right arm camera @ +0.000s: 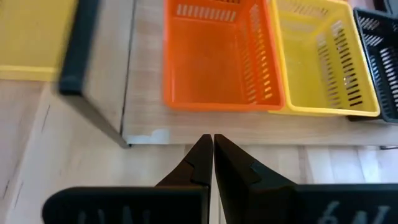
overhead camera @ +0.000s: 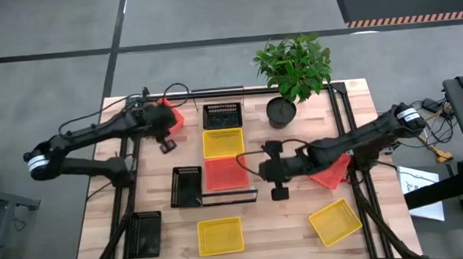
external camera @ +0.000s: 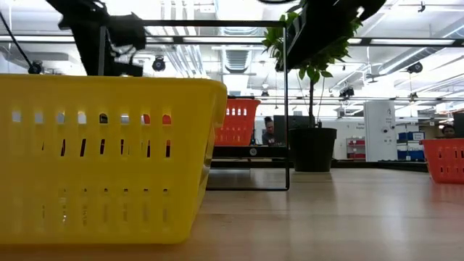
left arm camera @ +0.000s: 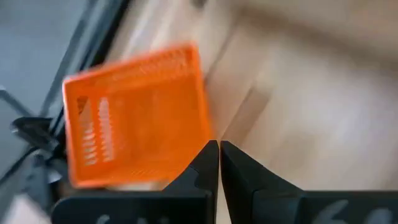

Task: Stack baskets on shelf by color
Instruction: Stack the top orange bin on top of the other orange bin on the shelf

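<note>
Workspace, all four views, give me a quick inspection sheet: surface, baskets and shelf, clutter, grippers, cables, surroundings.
Surface: light-wood table.
Shelf: shelf at table centre holds, in a row, a black basket, a yellow basket and a red basket.
Loose baskets: two yellow, two black, two red.
Clutter: potted plant on the far side.
Grippers: left gripper shut, empty, beside the far-left red basket; right gripper shut, empty, before the shelf's red basket.
Cables: cable loops at the left arm.
Surroundings: grey floor, striped mat, a person far behind.
</note>
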